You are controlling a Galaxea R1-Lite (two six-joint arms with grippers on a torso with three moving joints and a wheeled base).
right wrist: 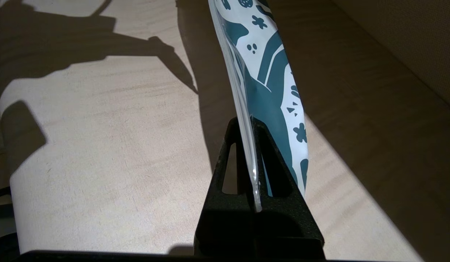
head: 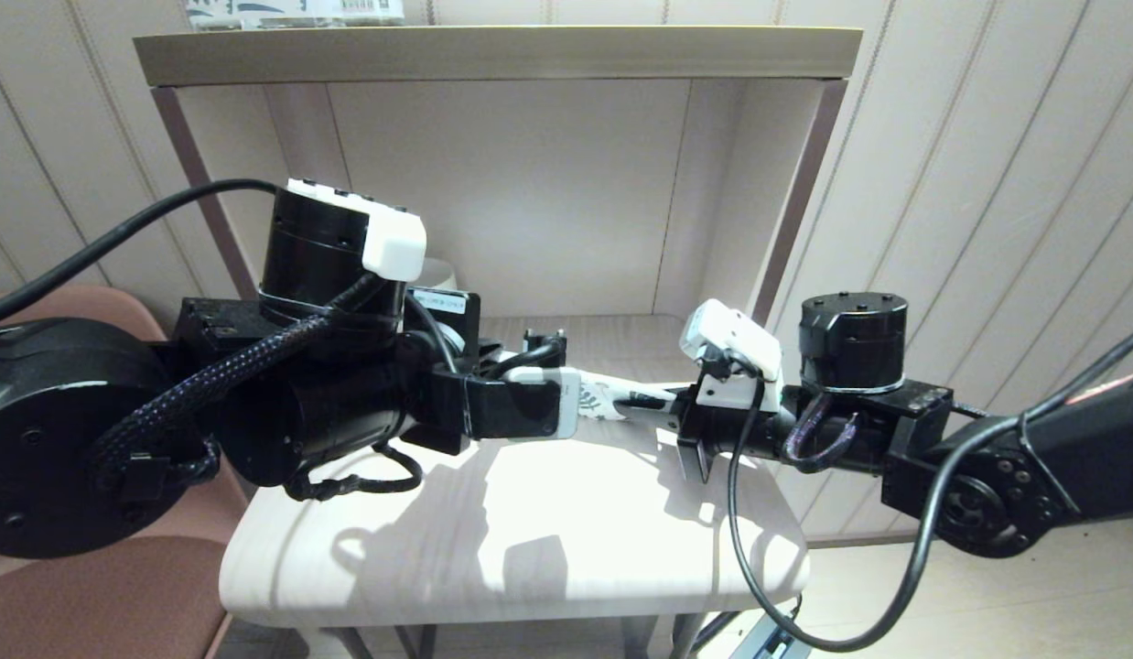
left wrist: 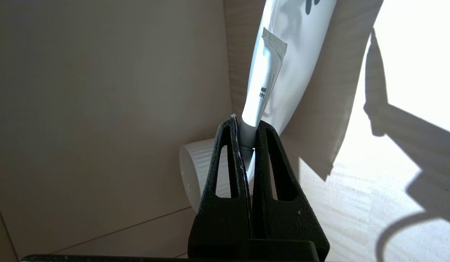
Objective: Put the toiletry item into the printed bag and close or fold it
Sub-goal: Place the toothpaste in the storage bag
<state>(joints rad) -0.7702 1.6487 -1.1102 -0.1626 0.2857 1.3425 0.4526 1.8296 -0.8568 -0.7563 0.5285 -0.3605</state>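
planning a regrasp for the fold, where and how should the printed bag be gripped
Probably pinch the printed bag on its flat faces near an end, coming in edge-on, as the right gripper does at the leaf-printed end. It is a thin flat pouch held in the air above the table, so only a face-to-face pinch holds. The left gripper is shut on the toiletry item at the other end.

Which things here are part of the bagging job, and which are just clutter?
In the job:
- small white tube, clamped in the left claw
- printed bag, edge clamped in the right claw, held above the table

Lying about:
- ribbed white cup by the back wall
- printed package atop the shelf
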